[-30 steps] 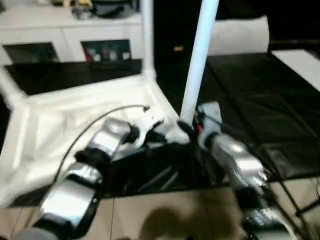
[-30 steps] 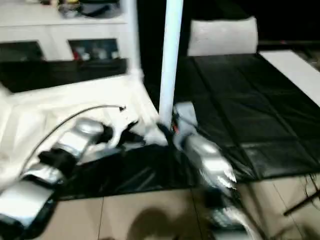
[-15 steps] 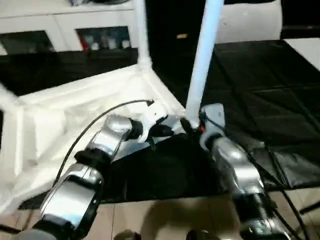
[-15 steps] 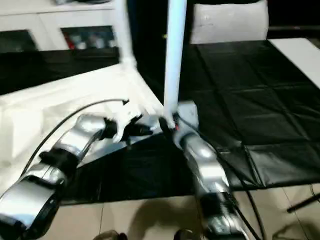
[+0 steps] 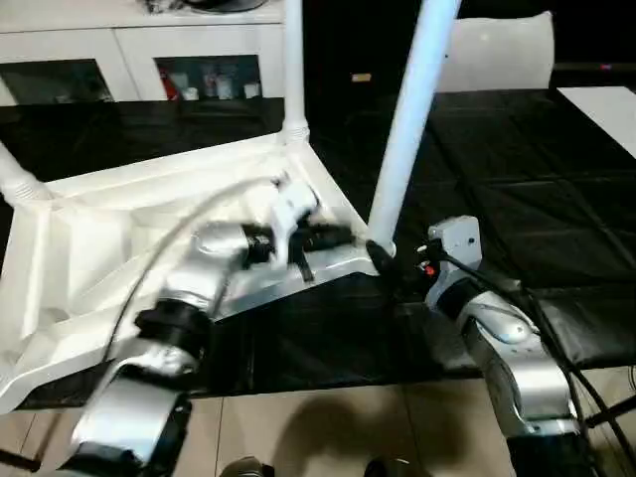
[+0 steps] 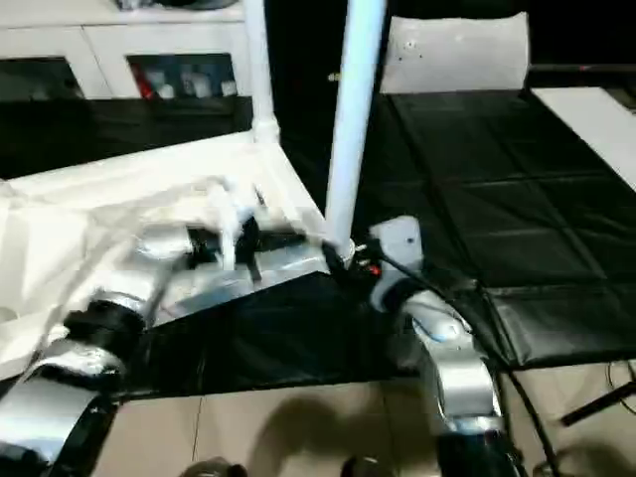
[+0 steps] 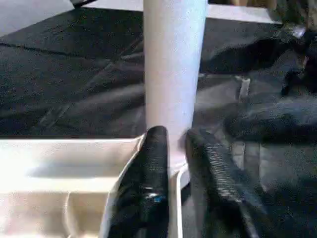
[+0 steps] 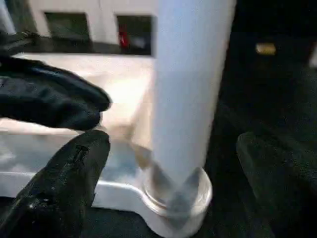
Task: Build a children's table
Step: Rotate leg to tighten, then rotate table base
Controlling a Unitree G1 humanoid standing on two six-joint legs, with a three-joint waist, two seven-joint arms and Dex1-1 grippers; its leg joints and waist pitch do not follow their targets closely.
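The white tabletop [image 5: 149,248] lies upside down on the black-covered work table [image 5: 517,169], at about nine o'clock in the head view. A white leg [image 5: 407,129] stands upright in its near corner socket; another leg [image 5: 293,70] rises at twelve o'clock. The left gripper [image 7: 173,163], fingers narrowly parted, is just short of the near leg's base. The right gripper [image 8: 168,183] straddles the same base, fingers spread wide, not touching. No readable writing shows.
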